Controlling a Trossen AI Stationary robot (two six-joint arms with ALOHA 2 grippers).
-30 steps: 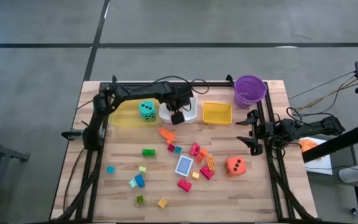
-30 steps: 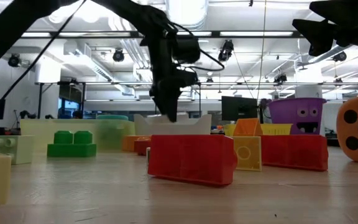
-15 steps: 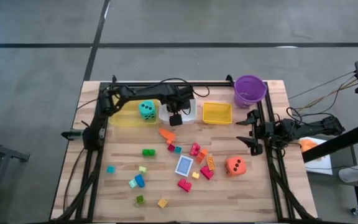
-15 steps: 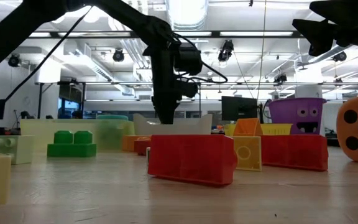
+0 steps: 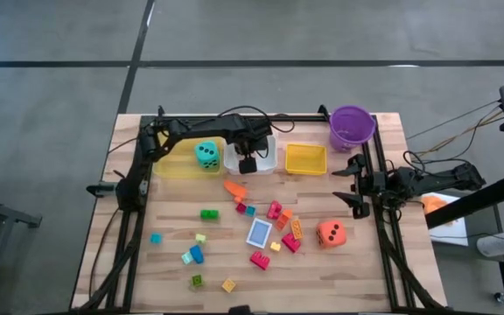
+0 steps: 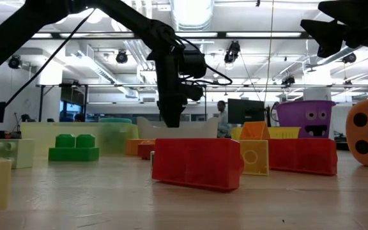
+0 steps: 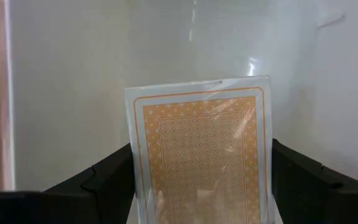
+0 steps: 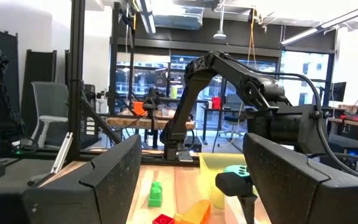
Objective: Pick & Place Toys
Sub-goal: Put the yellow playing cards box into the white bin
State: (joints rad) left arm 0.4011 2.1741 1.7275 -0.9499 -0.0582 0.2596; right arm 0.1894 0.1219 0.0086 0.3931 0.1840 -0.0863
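Our left gripper [image 7: 201, 186] holds the orange card [image 7: 199, 155] in its jaws, long axis pointing down into the white tray [image 5: 265, 162]; right gripper [image 5: 354, 182] waits open, far off.

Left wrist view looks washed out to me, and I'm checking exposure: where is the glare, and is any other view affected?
Left wrist view: bright glare on the white tray wall and a sheen streak across the orange card. Low view: ceiling lights blow out overhead. High view: evenly lit.
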